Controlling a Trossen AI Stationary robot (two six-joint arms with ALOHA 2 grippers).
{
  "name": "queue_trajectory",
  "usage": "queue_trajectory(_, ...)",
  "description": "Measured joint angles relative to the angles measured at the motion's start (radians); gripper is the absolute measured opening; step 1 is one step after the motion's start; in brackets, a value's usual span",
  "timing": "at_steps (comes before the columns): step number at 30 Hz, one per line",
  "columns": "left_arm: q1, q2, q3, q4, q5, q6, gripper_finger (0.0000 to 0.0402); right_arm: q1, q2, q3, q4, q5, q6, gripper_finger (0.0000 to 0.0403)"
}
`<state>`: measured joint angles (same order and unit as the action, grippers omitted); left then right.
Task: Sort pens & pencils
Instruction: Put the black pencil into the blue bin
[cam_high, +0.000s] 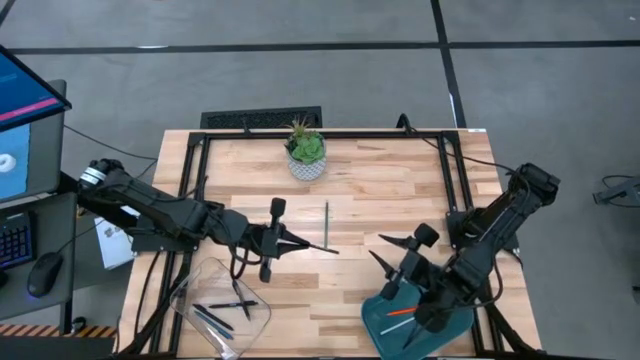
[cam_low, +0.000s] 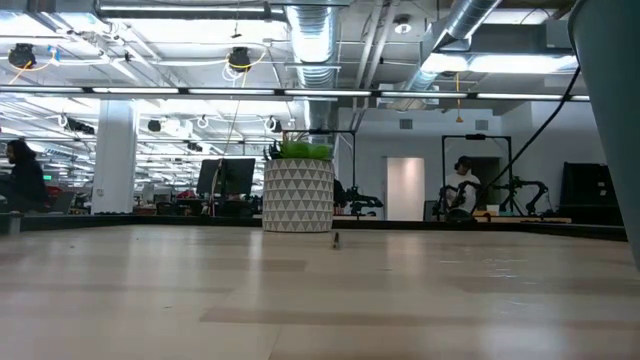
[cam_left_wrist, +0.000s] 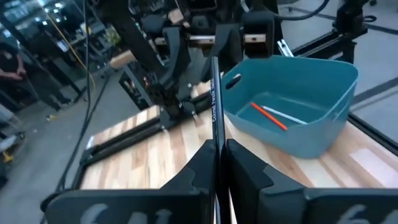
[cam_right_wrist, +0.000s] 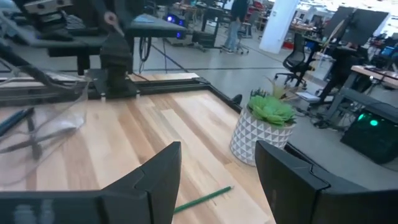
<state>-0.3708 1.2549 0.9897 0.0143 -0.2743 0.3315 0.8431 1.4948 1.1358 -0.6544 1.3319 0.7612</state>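
My left gripper (cam_high: 290, 243) is at the table's middle, shut on a black pencil (cam_high: 318, 248) that points toward the table's right. My right gripper (cam_high: 376, 246) is open just right of the pencil's tip, above the teal bin's far-left corner. A grey-green pencil (cam_high: 326, 222) lies flat on the wood in front of the open right gripper (cam_right_wrist: 214, 180), also seen as the pencil (cam_right_wrist: 202, 199). An orange-red pencil (cam_left_wrist: 268, 116) and a white one (cam_left_wrist: 292, 117) lie in the teal bin (cam_left_wrist: 323, 93). Dark pens (cam_high: 225, 308) lie in the clear tub (cam_high: 195, 285). My left gripper pinches the black pencil between its two fingers (cam_left_wrist: 245, 165), at the pencil's rear part (cam_left_wrist: 216, 134). The pencil lies along the fingers and sticks out forward past their tips, its free end (cam_left_wrist: 214, 65) toward the teal bin. It is lifted clear of the table, roughly level.
A potted succulent in a white patterned pot (cam_high: 306, 155) stands near the table's far edge, also seen as the pot (cam_low: 298, 195). Black frame rails (cam_high: 190, 180) run along the table's left and right sides. Bare wood (cam_high: 380, 190) lies between the plant and the bins.
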Motion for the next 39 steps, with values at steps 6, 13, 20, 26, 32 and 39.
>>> queue_trajectory(6, 0.019, 0.007, 0.0, -0.002, 0.003, 0.03, 0.0013, -0.042, 0.0, 0.0, -0.021, -0.132, -0.008, 0.0228)
queue_trajectory(13, 0.066, 0.007, 0.0, -0.001, 0.021, 0.024, 0.0013, -0.089, 0.0, 0.0, -0.039, -0.127, -0.009, 0.0228)
queue_trajectory(20, 0.102, 0.007, -0.031, 0.069, 0.101, 0.034, 0.0013, -0.098, -0.001, -0.086, -0.033, 0.074, 0.087, 0.0228)
queue_trajectory(26, 0.105, 0.007, -0.031, 0.135, 0.175, 0.058, 0.0013, -0.071, -0.001, -0.251, 0.0, 0.233, 0.364, 0.0228)
queue_trajectory(32, 0.105, 0.031, -0.03, 0.2, 0.192, 0.068, 0.0013, -0.062, -0.001, -0.33, 0.024, 0.238, 0.503, 0.0228)
queue_trajectory(39, 0.115, 0.11, -0.03, 0.253, 0.21, 0.075, 0.0013, -0.064, -0.001, -0.315, 0.177, 0.241, 0.316, 0.0228)
